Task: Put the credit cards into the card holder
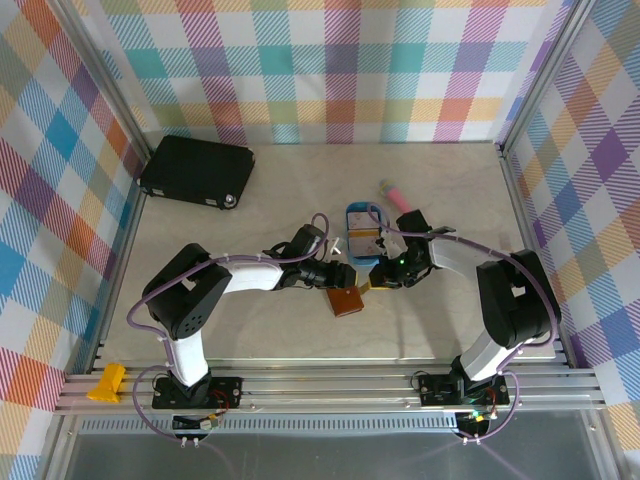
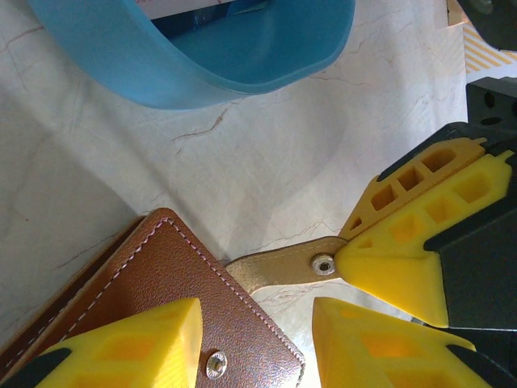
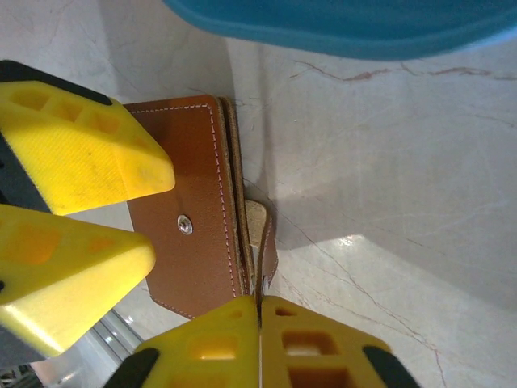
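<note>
- while the right gripper [image 3: 260,311] is clenched on the snap tab [image 3: 266,242], the card holder [image 3: 194,234] lies folded shut and flat on the bench [image 3: 388,202], close to the blue tray [image 1: 363,205].
- the tab is already off its stud, which sits bare on the brown cover, so i judge the step in hand to be spreading the holder open.
- the left gripper [image 2: 257,311] has its jaws apart, one finger over the cover and the other over bare bench; whether it presses on the leather i cannot tell.
- the credit cards [image 1: 362,240] lie in the tray, well short of any pocket.
- risk: a pull on the tab may drag or lift the whole holder instead of parting its covers, since nothing plainly pins the body down.
- risk: the pinch sits at the tab's very end, by its snap, so the thin leather could slip free once tension rises.
- risk: both grippers crowd the same small corner, and a twist of either could knock their fingers together.
- risk: the tray rim is near; a swinging wrist could nudge it and shift the cards.
</note>
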Action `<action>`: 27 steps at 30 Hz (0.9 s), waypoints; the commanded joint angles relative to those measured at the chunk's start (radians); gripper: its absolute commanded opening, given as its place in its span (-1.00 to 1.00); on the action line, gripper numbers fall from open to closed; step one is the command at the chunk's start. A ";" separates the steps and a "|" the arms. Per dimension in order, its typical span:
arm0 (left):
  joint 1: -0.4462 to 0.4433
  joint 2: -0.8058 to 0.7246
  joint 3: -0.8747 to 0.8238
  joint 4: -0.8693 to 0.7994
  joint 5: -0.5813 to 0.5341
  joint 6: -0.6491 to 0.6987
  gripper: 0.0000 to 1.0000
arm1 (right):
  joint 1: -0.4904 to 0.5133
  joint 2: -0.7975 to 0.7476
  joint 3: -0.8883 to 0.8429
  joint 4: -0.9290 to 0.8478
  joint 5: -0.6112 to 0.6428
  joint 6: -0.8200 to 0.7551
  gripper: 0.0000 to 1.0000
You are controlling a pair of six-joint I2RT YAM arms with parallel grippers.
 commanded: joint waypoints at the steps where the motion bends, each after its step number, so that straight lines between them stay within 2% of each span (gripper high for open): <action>1: -0.009 0.018 -0.022 -0.020 -0.007 0.024 -0.19 | 0.019 -0.020 0.025 -0.012 -0.013 -0.008 -1.00; 6: -0.009 0.027 -0.013 -0.013 -0.004 0.024 -0.19 | 0.053 -0.080 0.013 -0.014 -0.004 -0.015 -1.00; 11: -0.010 0.040 -0.014 0.008 -0.007 0.025 -0.20 | 0.083 -0.084 -0.023 0.065 -0.061 0.082 -1.00; 19: -0.010 0.034 -0.055 0.069 -0.019 -0.025 -0.29 | 0.126 -0.015 -0.051 0.191 -0.053 0.226 -1.00; 27: -0.008 -0.006 -0.063 0.058 -0.034 -0.049 -0.33 | 0.141 0.054 -0.101 0.305 -0.032 0.341 -1.00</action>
